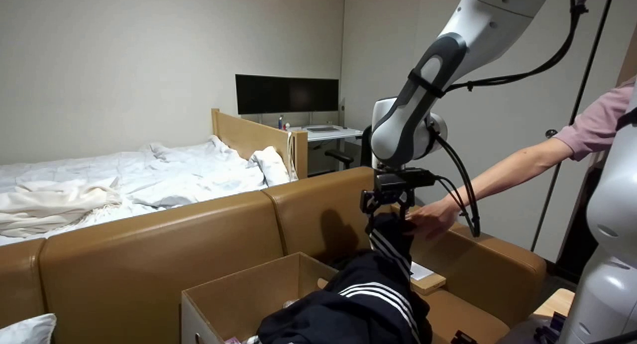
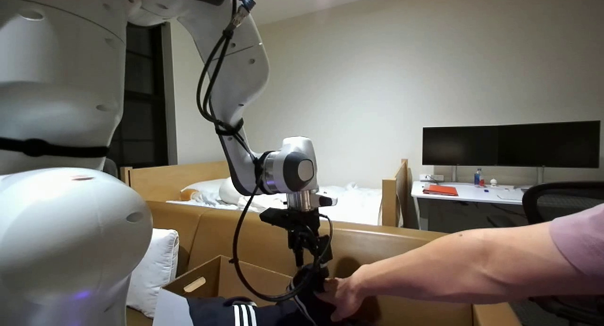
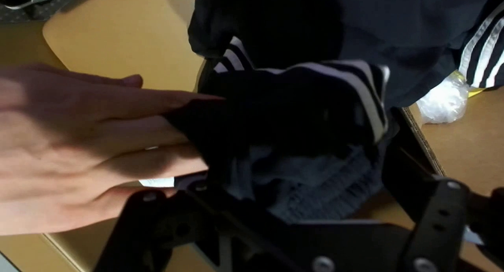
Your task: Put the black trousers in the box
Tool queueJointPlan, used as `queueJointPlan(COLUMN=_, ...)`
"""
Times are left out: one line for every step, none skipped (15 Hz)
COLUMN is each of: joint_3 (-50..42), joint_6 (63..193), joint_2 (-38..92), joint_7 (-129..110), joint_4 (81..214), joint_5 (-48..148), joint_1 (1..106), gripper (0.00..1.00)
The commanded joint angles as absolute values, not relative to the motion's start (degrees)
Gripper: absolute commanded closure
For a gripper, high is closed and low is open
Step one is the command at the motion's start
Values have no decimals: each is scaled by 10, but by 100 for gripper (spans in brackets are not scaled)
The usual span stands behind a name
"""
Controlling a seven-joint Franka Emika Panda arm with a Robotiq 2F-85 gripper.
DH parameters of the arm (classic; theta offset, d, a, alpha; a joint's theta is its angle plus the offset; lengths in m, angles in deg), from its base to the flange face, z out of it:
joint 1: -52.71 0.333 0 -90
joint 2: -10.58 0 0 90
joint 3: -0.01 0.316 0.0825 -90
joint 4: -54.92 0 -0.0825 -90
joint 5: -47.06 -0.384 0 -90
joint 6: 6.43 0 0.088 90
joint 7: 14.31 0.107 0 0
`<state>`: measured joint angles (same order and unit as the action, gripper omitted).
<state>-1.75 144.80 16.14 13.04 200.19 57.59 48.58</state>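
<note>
Behind a brown leather sofa [image 1: 164, 239], saw a white-covered bed [image 1: 174, 170]; rightward, found an open brown cardboard box [image 1: 249, 284], black fabric trousers [image 1: 343, 309] with white stripes draped across its rim, one end between the wide-parted jaws of a black two-fingered gripper [image 1: 387, 221], and a bare human hand [image 1: 435, 217] touching that cloth.

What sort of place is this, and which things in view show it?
Most likely a bedroom or studio room: a wooden-framed bed with rumpled white bedding stands behind a long tan leather-look sofa, and beyond the sofa is a white desk with wide flat black monitors.
</note>
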Motion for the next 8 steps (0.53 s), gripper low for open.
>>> queueJointPlan(joint_3=-29, joint_6=1455, joint_2=189, joint_7=115, joint_4=1984, joint_5=544, joint_1=497, gripper=0)
queueJointPlan(joint_3=-32, joint_6=1453, joint_2=192, joint_7=117, joint_4=1980, joint_5=543, joint_1=499, gripper=0)
queueJointPlan(joint_3=-34, joint_6=1452, joint_2=195, joint_7=116, joint_4=1977, joint_5=542, joint_1=501, gripper=25)
queueJointPlan(joint_3=-37, joint_6=1451, joint_2=197, joint_7=117, joint_4=1973, joint_5=543, joint_1=504, gripper=27)
queueJointPlan(joint_3=-39, joint_6=1450, joint_2=198, joint_7=117, joint_4=1970, joint_5=543, joint_1=505, gripper=33)
queueJointPlan(joint_3=-40, joint_6=1450, joint_2=200, joint_7=118, joint_4=1967, joint_5=544, joint_1=507, gripper=40)
queueJointPlan(joint_3=-42, joint_6=1449, joint_2=200, joint_7=118, joint_4=1965, joint_5=545, joint_1=509, gripper=47)
queueJointPlan(joint_3=-44, joint_6=1449, joint_2=198, joint_7=120, joint_4=1964, joint_5=547, joint_1=511, gripper=53)
